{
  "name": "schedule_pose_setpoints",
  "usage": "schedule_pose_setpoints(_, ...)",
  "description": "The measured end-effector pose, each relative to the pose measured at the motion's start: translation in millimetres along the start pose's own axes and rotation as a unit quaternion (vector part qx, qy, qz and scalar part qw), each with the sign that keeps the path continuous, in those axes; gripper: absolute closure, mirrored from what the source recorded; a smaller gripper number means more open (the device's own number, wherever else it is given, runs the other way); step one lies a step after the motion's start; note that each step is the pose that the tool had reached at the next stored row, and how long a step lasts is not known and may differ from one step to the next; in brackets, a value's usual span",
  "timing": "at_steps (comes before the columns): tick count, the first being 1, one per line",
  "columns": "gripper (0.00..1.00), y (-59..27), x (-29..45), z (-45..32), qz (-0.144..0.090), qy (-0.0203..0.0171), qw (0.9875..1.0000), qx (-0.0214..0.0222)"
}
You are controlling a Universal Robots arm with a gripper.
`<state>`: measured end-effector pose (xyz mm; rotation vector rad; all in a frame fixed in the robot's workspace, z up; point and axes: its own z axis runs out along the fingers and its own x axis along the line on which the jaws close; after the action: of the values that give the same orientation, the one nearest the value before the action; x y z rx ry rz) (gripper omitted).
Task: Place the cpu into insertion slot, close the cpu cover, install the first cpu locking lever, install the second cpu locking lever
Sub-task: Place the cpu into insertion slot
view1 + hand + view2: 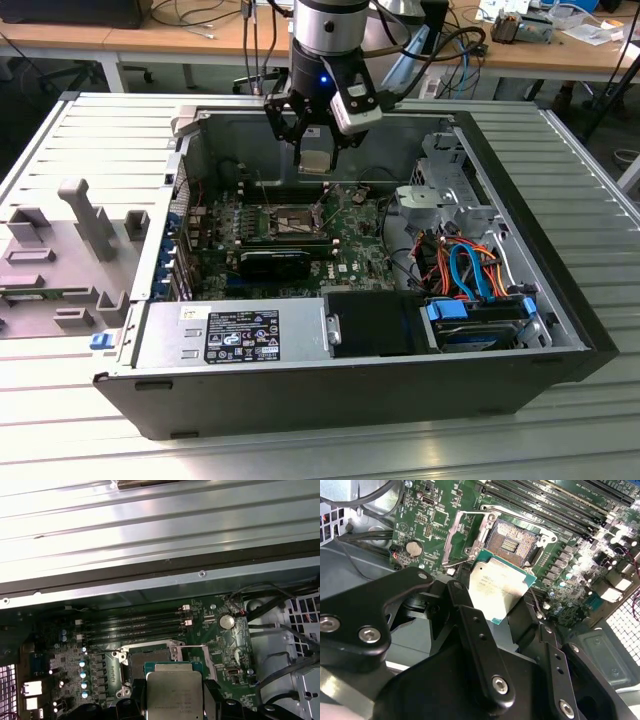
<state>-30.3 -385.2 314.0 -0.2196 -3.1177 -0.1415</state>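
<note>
From my end, the black gripper (314, 150) is part open, clasping the small silver-grey square cpu (315, 161), hanging above the open silver-rimmed insertion slot (290, 221). The black computer case (300, 390) lies on a ribbed silver metal table (100, 140), with cable-strewn wooden desks (150, 40) behind.

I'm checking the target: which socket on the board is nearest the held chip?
The insertion slot: square, dark-centred, silver-rimmed, closest to the cpu in the gripper; the long black slots lie beyond it.
</note>
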Motion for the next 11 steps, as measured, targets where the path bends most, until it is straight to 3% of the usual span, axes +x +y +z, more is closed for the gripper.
schedule_pose_setpoints(11, 0.45, 0.0, 0.0, 0.1, 0.023, -0.0021, 0.9997, -0.0005)
